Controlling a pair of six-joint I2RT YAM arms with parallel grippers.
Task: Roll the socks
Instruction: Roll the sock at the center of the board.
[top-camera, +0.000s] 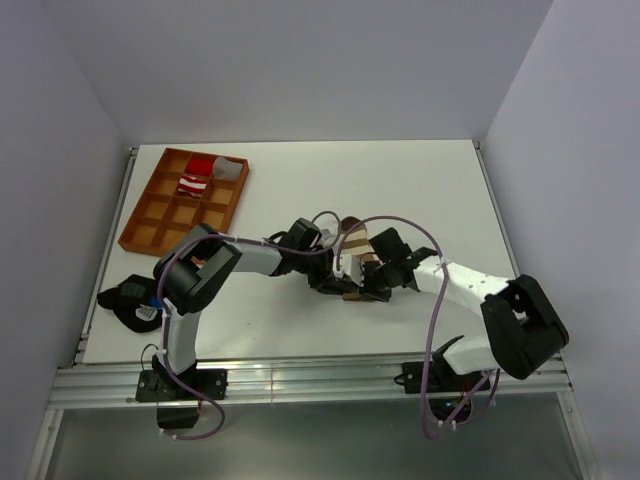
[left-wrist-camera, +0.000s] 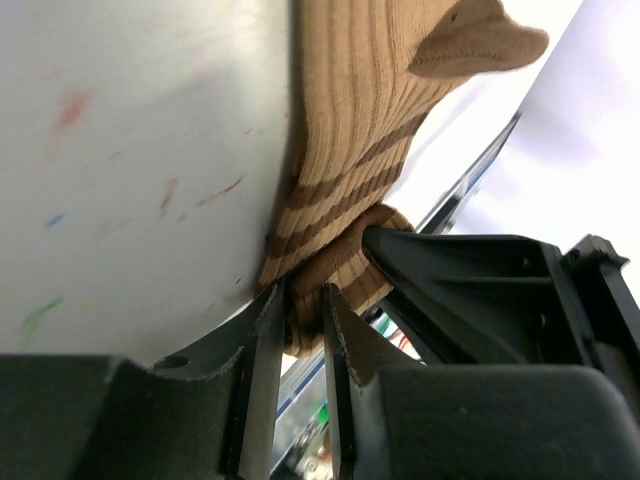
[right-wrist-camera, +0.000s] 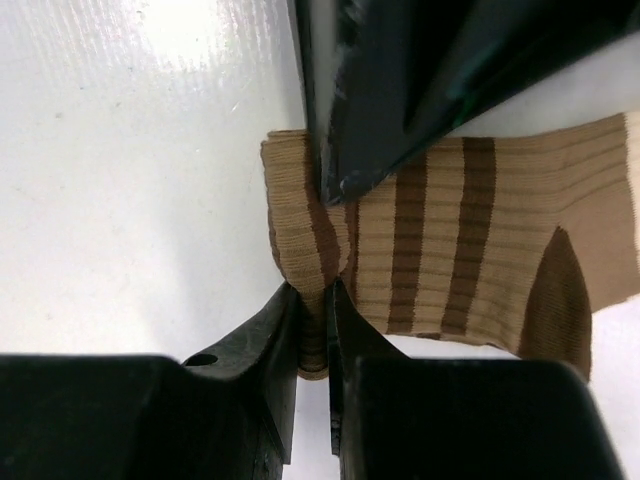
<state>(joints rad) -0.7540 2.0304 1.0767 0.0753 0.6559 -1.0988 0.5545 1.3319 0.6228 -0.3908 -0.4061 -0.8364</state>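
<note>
From above, the left pincer and the right pincer meet tip to tip over the white tabletop. The dark-brown-and-tan striped fabric sock is between their fingers, reaching beyond both. The red-and-white striped fabric sock sits well apart, beyond and left of the left pincer, in a far compartment of the orange compartmented tray. At the left wrist, the left pincer is nearly closed, its fingers opening around a rolled end of the brown-and-tan sock, the right pincer just beside it. At the right wrist, the right pincer is clamped on the bunched cuff, the rest of the sock flat ahead and right.
</note>
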